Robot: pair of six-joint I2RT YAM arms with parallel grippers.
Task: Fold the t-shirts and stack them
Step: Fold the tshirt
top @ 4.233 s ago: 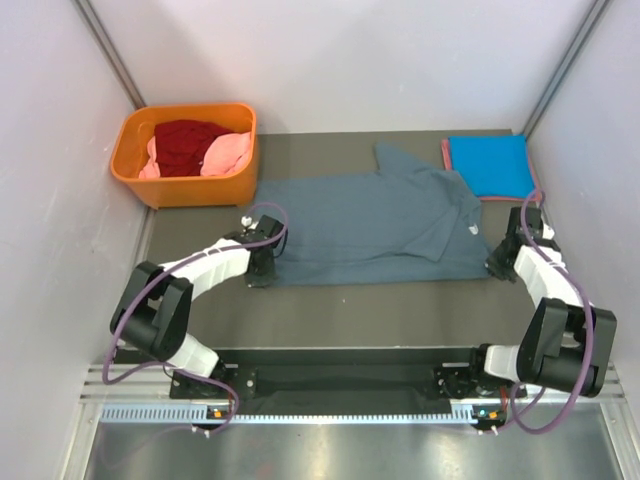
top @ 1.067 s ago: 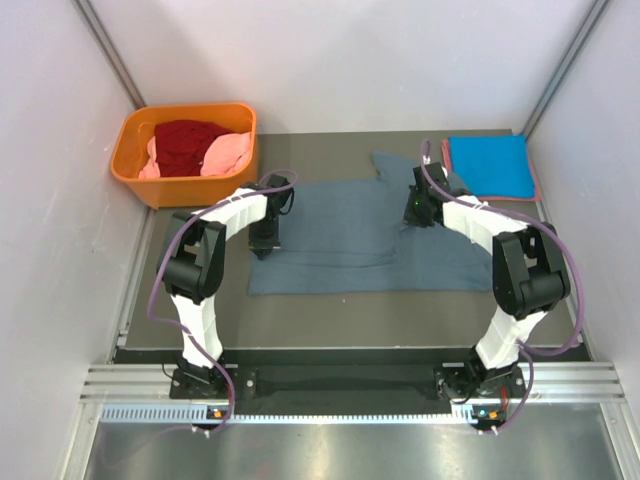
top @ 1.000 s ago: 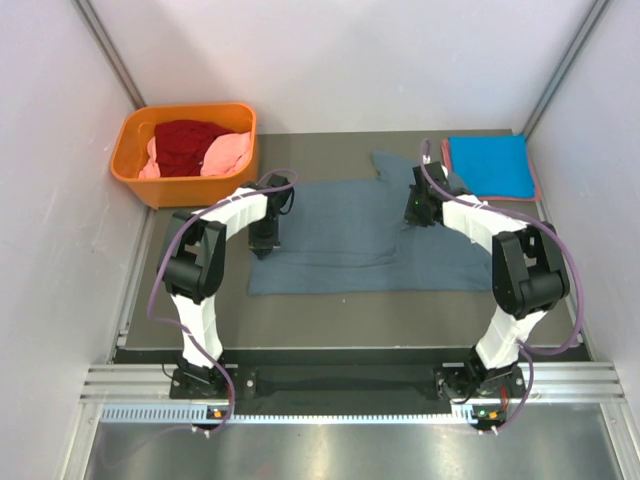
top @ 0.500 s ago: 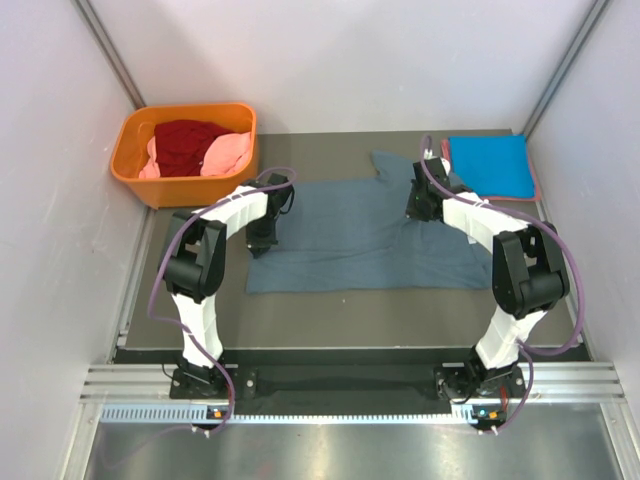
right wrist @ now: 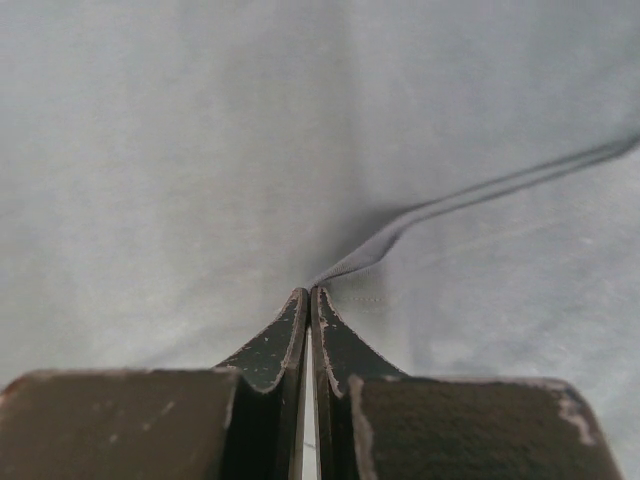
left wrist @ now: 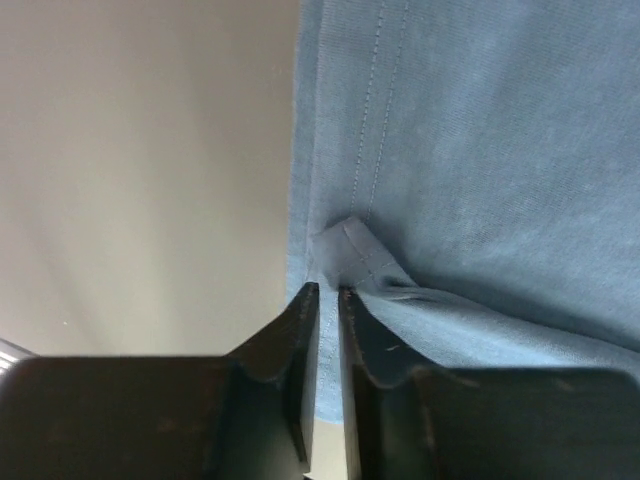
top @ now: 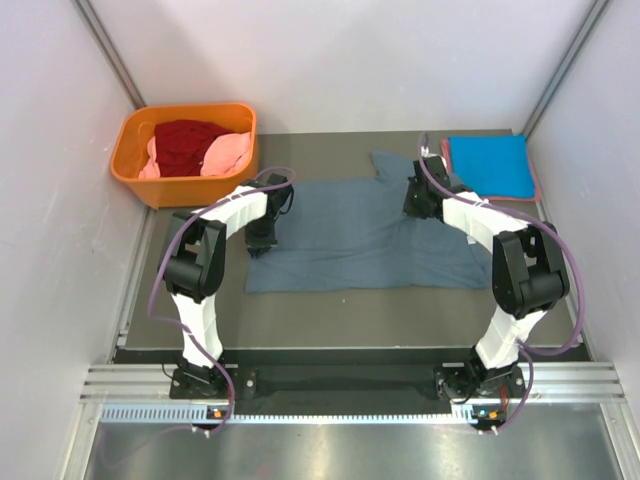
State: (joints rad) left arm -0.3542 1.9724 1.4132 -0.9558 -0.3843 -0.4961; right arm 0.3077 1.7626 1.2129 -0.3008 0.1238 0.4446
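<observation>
Two pincers: both are working low on the grey-blue t-shirt point(top: 350, 240), one near its left edge, the other near its upper right.
Left pincer point(left wrist: 323, 290): its jaws are standing a sliver apart, with a small turned-over corner of hem lying just past the tips; nothing is looking gripped.
Right pincer point(right wrist: 308, 292): its jaws are pressing together on a pinch of the cloth, and a taut ridge is running from the tips toward the right of the wrist frame.
Grey-blue t-shirt: it is lying in the centre of the tabletop point(top: 330, 305), looking doubled into a wide band, with a sleeve poking toward the upper centre.
Done pile: a bright blue t-shirt point(top: 490, 165) is sitting folded at the upper right, with the edge of a salmon-red t-shirt point(top: 445, 155) showing beneath it.
Waiting: a dark red t-shirt point(top: 185, 140) and a pink t-shirt point(top: 228, 152) are lying bunched in the orange basket point(top: 180, 188) at the upper left.
Progress: two are looking finished, one is sitting mid-fold and needing more folds before stacking, and two are waiting untouched.
</observation>
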